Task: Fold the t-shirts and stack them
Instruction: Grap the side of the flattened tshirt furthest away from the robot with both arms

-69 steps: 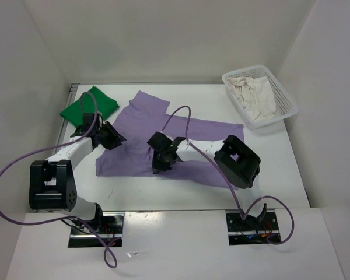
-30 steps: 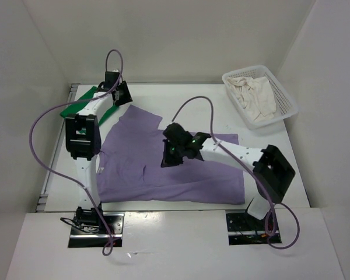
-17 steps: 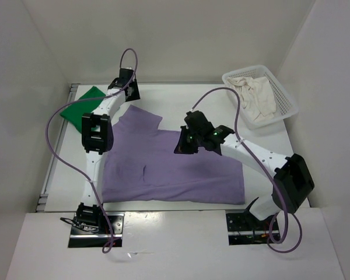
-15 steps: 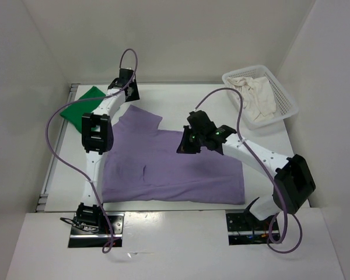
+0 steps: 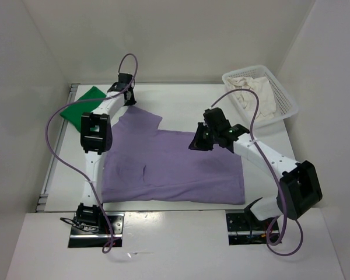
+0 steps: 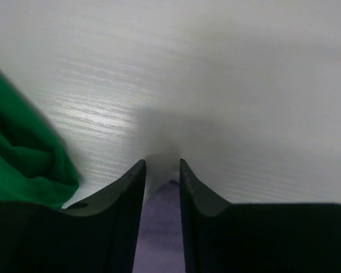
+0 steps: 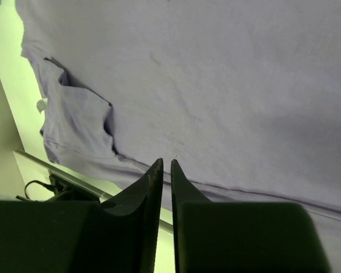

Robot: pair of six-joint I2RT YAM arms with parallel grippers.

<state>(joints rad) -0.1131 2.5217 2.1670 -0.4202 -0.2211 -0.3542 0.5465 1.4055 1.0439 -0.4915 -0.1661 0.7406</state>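
The lavender-purple t-shirt (image 5: 169,163) lies spread flat in the middle of the table. My left gripper (image 5: 128,96) sits low at the shirt's far left corner. In the left wrist view the jaws (image 6: 161,165) stand a little apart, with the purple corner (image 6: 159,227) lying in the gap. My right gripper (image 5: 198,144) hovers over the shirt's far right part. Its jaws (image 7: 166,162) are parted by a thin slit with nothing in it, and purple cloth (image 7: 216,85) lies below. The folded green t-shirt (image 5: 81,105) lies far left. The cream t-shirt (image 5: 255,96) is bunched in a basket.
The white mesh basket (image 5: 284,92) stands at the far right corner. White walls close in the table on the left, back and right. Green cloth (image 6: 17,159) lies close to the left of my left fingers. Purple cables arc over both arms.
My right gripper has moved right and away from me across the shirt, and its jaws have parted slightly. The left gripper stays at the far corner with its jaws narrowing. The shirt lies flatter.
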